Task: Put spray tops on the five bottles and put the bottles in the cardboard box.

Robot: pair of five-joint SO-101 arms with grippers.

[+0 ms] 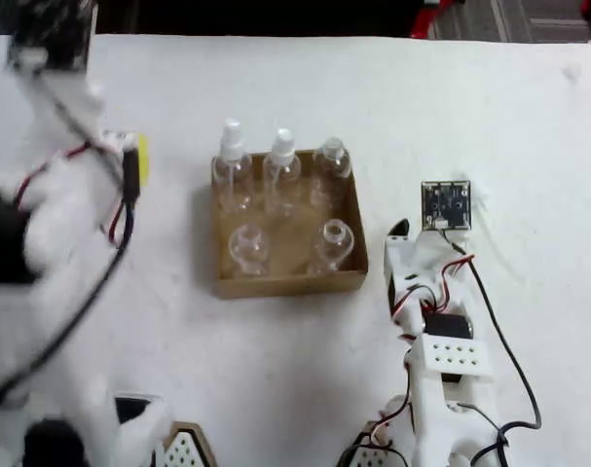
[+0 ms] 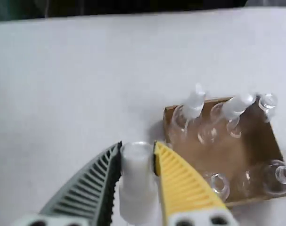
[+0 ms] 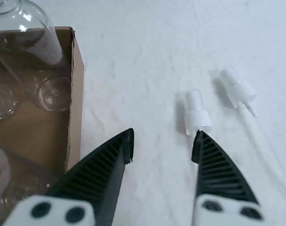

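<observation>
My left gripper (image 2: 137, 149) is clamping a white spray top (image 2: 134, 181) between its grey finger (image 2: 93, 181) and its yellow finger (image 2: 180, 183), both pads pressing on the cap's sides. It is hanging over the white table (image 2: 77, 84), off to the side of the cardboard box (image 2: 168, 115); in the high view the yellow finger is showing left of the box. My right gripper (image 3: 162, 140) is standing wide open, its two black fingers spread with nothing between them, low over the table just beside the box's right wall. A nearer loose top (image 3: 197, 113) is lying at the tip of one black finger; I cannot tell whether they are touching. A farther loose top (image 3: 238, 89) is lying on its side a little beyond it, apart from the first. All five bottles are standing upright inside the box. In the back row, the back-left bottle (image 1: 233, 173) and back-middle bottle (image 1: 281, 170) are wearing white spray tops, while the back-right bottle (image 1: 331, 165) is showing a bare neck. In the front row, the front-left bottle (image 1: 248, 247) and front-right bottle (image 1: 334, 243) are standing open-necked.
</observation>
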